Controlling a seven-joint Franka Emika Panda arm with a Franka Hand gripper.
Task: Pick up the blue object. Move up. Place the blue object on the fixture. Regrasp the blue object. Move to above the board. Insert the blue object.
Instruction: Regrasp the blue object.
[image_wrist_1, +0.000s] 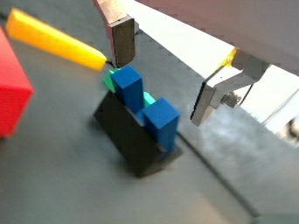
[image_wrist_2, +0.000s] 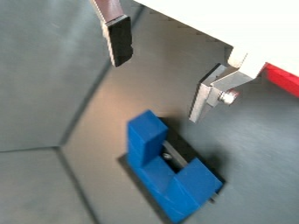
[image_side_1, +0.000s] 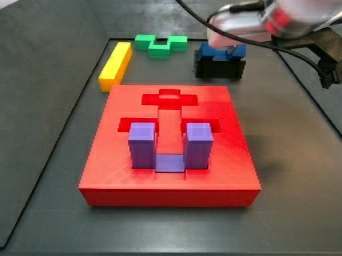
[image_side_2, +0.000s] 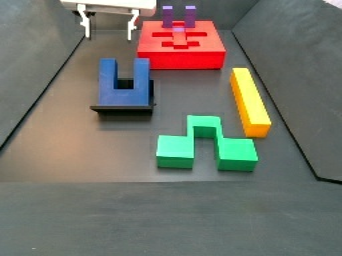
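Green block (image_side_2: 203, 143) nearest in lower centre, blue object (image_side_2: 124, 80) sitting legs-up on fixture (image_side_2: 127, 104) at left, I see gripper (image_wrist_2: 163, 73) above it, fingers spread, holding nothing, red board (image_side_2: 181, 47) behind.

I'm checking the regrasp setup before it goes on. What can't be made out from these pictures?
- The fixture: partly covered by the blue object in both side views.
- The tool: open above the blue object; in a side view the frame edge cuts it.
- The board: cut by a wrist view's edge.

The gripper (image_wrist_2: 163, 74) hangs open, seemingly clear above the blue object (image_wrist_2: 170, 171).
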